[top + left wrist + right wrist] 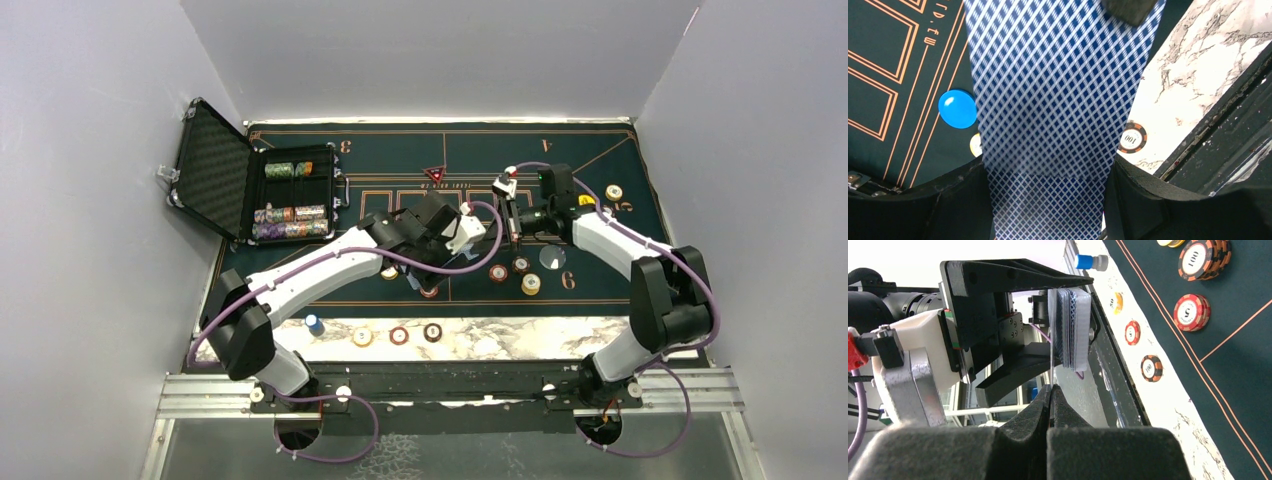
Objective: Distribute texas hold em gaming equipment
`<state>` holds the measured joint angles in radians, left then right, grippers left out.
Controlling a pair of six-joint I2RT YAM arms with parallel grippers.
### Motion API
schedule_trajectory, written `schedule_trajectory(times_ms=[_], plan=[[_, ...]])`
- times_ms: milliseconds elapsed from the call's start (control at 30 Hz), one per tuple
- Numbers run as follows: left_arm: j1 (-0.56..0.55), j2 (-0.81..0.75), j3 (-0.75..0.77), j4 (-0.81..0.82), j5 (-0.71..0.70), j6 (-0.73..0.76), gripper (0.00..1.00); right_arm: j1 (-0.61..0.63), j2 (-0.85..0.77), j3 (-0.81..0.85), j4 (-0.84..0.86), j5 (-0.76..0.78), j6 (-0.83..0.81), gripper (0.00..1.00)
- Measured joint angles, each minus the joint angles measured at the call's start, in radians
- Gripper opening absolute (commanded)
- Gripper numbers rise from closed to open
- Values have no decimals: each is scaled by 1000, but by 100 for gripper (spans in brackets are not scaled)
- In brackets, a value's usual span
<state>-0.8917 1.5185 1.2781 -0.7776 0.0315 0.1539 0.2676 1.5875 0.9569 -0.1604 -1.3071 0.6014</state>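
My left gripper (455,260) is shut on a deck of blue-backed playing cards (1048,200) and holds it above the green mat; its fingers (1143,195) flank the deck. My right gripper (512,230) is shut on the edge of a single card (1050,375) that runs up to the deck (1073,330). That card (1058,75) lies blurred across the left wrist view. Chips (521,272) and a clear disc (552,257) lie on the mat below the grippers. A blue disc (957,108) lies under the left arm. A red triangular marker (434,173) sits mid-mat.
An open black case (250,190) with several rows of chips stands at the left. Three chips (399,335) and a small blue-capped object (314,323) lie on the marble strip at the near edge. A chip (614,192) and a yellow disc (587,200) lie at the right.
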Motion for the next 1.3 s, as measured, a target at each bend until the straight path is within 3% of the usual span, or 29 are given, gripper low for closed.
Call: schedule_trajectory(times_ms=[767,967,1300], plan=[[63,-82,-69,-37,-79,-70,0,-151,-7,182,-115,78,-126,1],[76,-83,-23,-100,-105,-112,0,-122,220,395,-215,123,-270,1],[87,-86,116,-200,-138,-176,0,233,785,932,-451,61,-435,1]])
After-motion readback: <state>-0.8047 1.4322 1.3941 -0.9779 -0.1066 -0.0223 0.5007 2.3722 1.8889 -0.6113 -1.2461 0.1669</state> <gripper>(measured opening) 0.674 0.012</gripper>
